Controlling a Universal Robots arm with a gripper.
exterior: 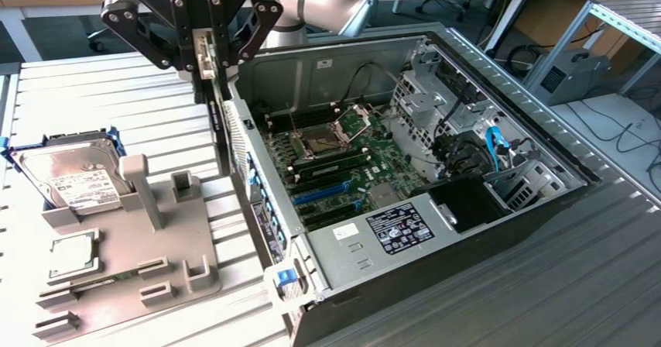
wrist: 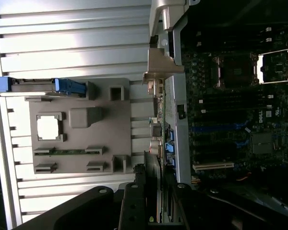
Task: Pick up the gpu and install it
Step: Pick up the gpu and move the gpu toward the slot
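**Gpu in the air, not yet seated**

Your tool (exterior: 207,66) is pinching the gpu (exterior: 221,134) by its upper edge, with the fingers pressed on the card from both sides. The card hangs straight down, edge-on to the exterior view and clear of the desk (exterior: 104,91). It sits just beside the case (exterior: 309,72), outside the wall on the exterior view's left, between that wall and the grey holder (exterior: 135,238). You cannot tell from here whether the card's lower end touches that wall, but it looks very close.

The pick-up half reads as done. The gpu is off the holder and only the tool bears it. On the holder you can see the hard drive (exterior: 73,178) at the far end and a small square chip (exterior: 74,254) nearer.

The install half is not done. The card is outside the case, not over the board (exterior: 357,157). The blue slots (exterior: 322,196) near the left wall carry nothing. In the wrist view the card runs alongside the case edge, with the slots off to one side of it.

Judge it roughly midway: the grasp and lift are done, and placing and seating are left.
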